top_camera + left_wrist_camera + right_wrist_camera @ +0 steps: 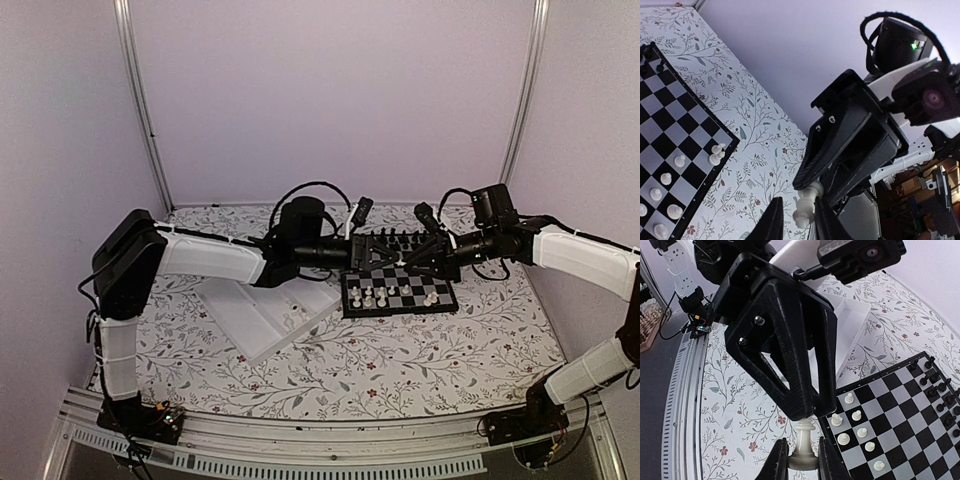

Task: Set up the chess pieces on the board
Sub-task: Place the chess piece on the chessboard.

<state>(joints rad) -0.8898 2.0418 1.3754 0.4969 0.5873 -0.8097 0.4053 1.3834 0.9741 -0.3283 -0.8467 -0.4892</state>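
Top cam's showing the board [400, 303] carrying several white chessmen [381, 294] and a row of black ones, left wrist's showing the left gripper [799, 220] clamping a white piece [806, 206] in mid-air near it, right wrist's showing the right gripper [801, 461] pinching its base, so that one's waiting to go down.

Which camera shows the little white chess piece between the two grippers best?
The right wrist camera. The white chess piece stands big and sharp there, its base in the right gripper, its top at the left gripper. The left wrist camera shows it smaller, at the bottom edge. From the top camera the grippers hide it.
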